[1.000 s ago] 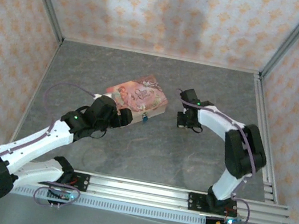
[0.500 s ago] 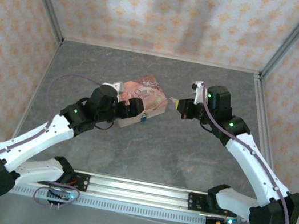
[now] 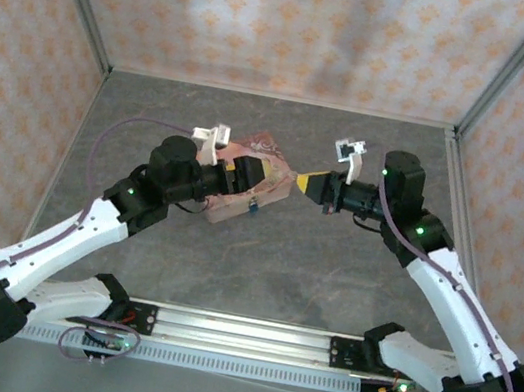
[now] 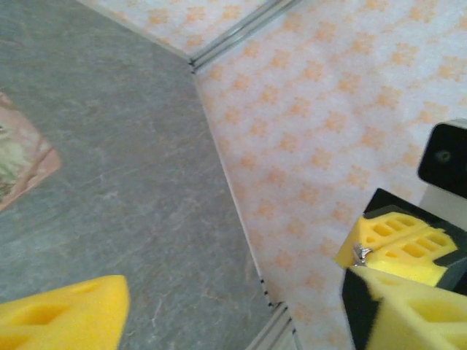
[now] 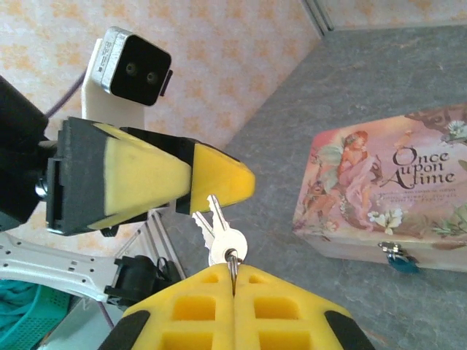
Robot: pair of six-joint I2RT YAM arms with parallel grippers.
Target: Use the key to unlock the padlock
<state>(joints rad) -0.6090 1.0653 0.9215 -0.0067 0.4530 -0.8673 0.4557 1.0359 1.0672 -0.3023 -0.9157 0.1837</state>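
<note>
**A:** And the right claw [image 5: 233, 275] is pinched tight on the small silvery metal key [image 5: 225, 240]!

**B:** The left claw [image 5: 219, 175] is spread wide just beside it. The tiny blue padlock [image 5: 398, 259] hangs on the pink floral box [image 5: 379, 189], down on the grey surface [image 5: 292, 146].

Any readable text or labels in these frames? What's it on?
"Once upon A time": printed on the box lid, right wrist view.
Top view: the box print is too small to read.
No legible marking on the key.
</note>
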